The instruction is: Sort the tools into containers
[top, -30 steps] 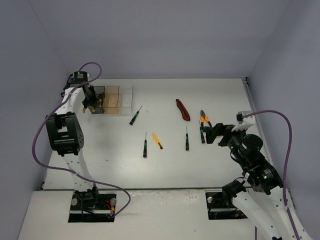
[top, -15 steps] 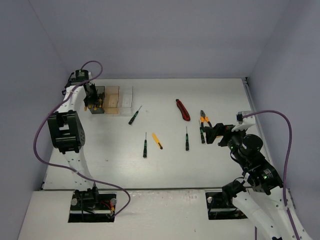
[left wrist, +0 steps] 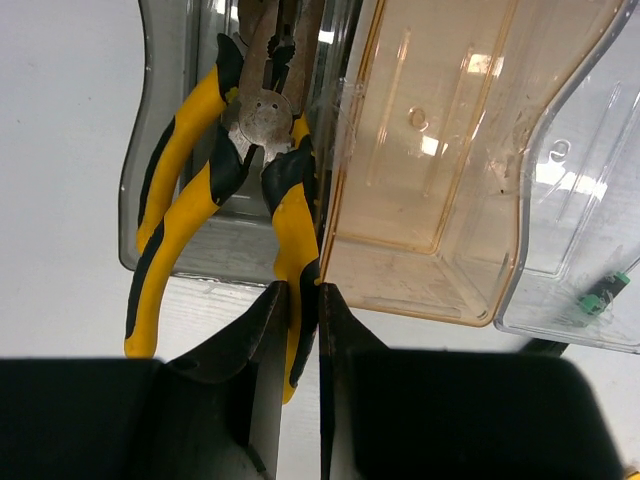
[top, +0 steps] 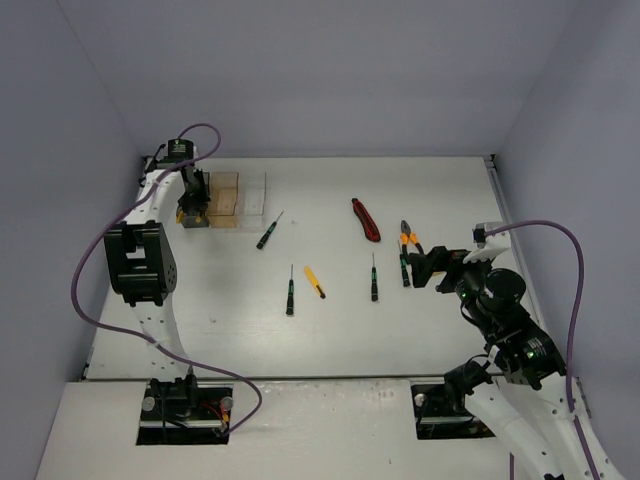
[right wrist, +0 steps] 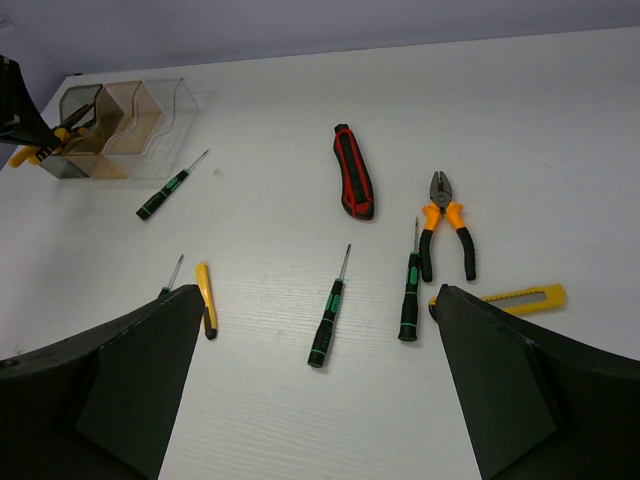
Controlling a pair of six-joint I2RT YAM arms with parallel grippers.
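White table [top: 330,335], yellow pliers [left wrist: 262,118] head-first in grey bin [left wrist: 165,50], one handle pinched by left jaws, right jaws spread.

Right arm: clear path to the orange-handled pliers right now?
Probably yes. The right gripper is open close by the orange-handled pliers, which lie flat with nothing on top; a screwdriver sits close alongside.

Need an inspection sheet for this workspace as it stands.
Surface: white table, tools scattered across it.
Job's things: yellow pliers heads in grey bin; amber bin empty, clear bin beside it; loose: four screwdrivers, red tool, orange pliers, knife, small yellow tool.
Clutter: nothing seen.
Grippers: left claw shut on a yellow pliers handle; right claw open, empty.
Cables: purple cables loop off both arms.
Surroundings: plain grey walls.
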